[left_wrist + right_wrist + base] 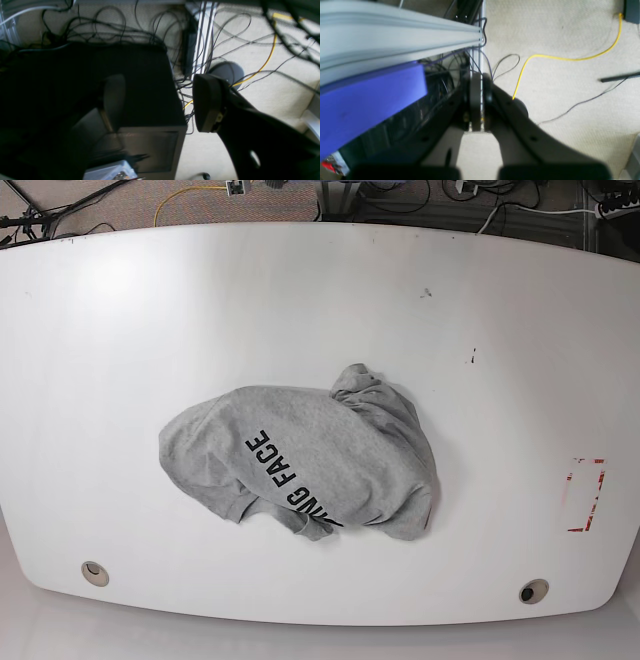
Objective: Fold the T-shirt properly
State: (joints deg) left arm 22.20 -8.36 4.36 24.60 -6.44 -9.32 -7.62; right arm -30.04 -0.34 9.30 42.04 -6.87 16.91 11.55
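The T-shirt (310,465) lies crumpled in a heap near the middle of the white table (130,320) in the base view, light grey with black letters "NG FACE" showing. Neither arm appears in that view. In the left wrist view my left gripper (160,85) hangs open off the table, above a dark box and the floor, with nothing between its fingers (207,102). In the right wrist view my right gripper (477,85) is shut, its pads pressed together on nothing, over carpet beside the table frame.
A red-outlined mark (583,495) sits at the table's right side. Two round holes (95,572) (531,591) lie near the front edge. Below the table are tangled black cables (112,30), a yellow cable (570,58), an aluminium rail (395,32) and a blue block (367,100).
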